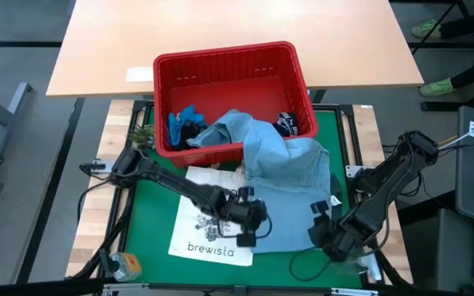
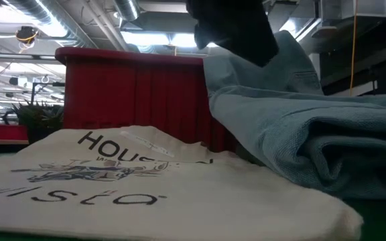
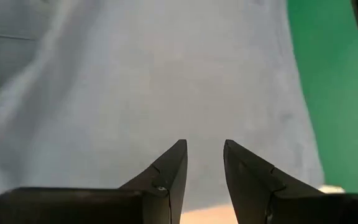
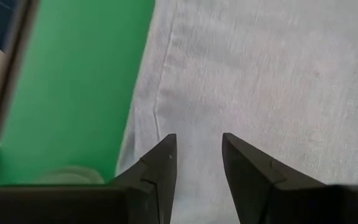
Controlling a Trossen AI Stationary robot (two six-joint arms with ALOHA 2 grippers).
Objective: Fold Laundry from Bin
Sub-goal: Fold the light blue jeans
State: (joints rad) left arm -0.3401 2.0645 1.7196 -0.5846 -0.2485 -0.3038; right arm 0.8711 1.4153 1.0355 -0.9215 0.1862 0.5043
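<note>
Both fingers part-open above denim shirt, gripping nothing; shirt's far end hidden in bin.

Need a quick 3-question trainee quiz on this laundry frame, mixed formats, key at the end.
1. True or false: the denim shirt lies wholly inside the red bin.
2. Multiple choice: what lies flat on the green mat beside the shirt? A) a towel B) a white tote bag C) a cardboard box
3. Fill in: the left end effector and the right end effector both hover, fingers apart, over the ____.

Key: 1 false, it spills over the bin's front rim onto the mat. 2 B. 3 denim shirt.
</note>
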